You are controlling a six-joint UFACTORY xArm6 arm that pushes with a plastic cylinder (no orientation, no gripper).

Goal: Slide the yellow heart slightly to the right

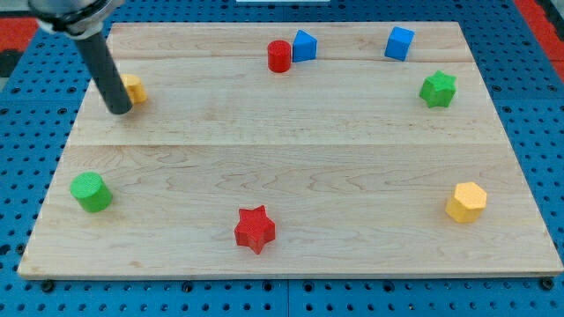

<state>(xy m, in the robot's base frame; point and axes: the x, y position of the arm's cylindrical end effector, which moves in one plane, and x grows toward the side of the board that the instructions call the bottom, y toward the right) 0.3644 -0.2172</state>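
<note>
While our tip (118, 110) sits touching the left side of the yellow heart (134, 88) — partly hidden, near the worktop's (291, 158) top-left — we judge the rightward slide barely begun. End effector: a bare rod, no jaws — nothing clamped.

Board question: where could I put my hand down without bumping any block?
The middle is bare, ringed by the red cylinder, green star, yellow hexagon, red star and green cylinder. Crowded: the red cylinder against a blue block, and my tip at the yellow heart.
</note>
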